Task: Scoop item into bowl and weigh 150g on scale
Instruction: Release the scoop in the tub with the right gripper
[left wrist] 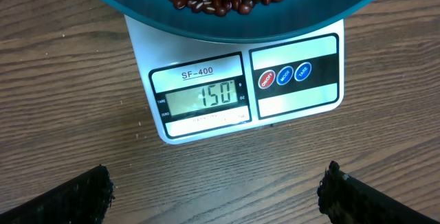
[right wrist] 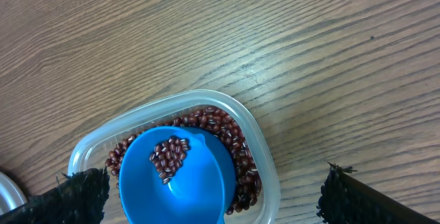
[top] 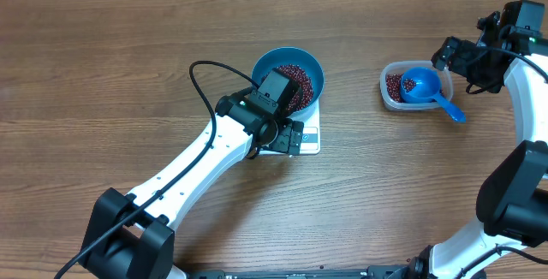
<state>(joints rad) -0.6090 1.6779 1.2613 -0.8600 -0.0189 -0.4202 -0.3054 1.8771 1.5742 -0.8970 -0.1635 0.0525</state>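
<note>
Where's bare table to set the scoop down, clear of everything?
Widest free patch: far-left table, bordered by the bowl and left arm. Also free: the strip between bowl and tub, and the near stretch between scale and right arm. Crowded: over the scale, where the left gripper hovers, and the tub holding the scoop.

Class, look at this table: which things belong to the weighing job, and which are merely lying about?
Belong to the job:
beans
blue bowl
scale
blue scoop
clear tub holding more beans

Merely there:
wooden table
black cable, part of the rig
</note>
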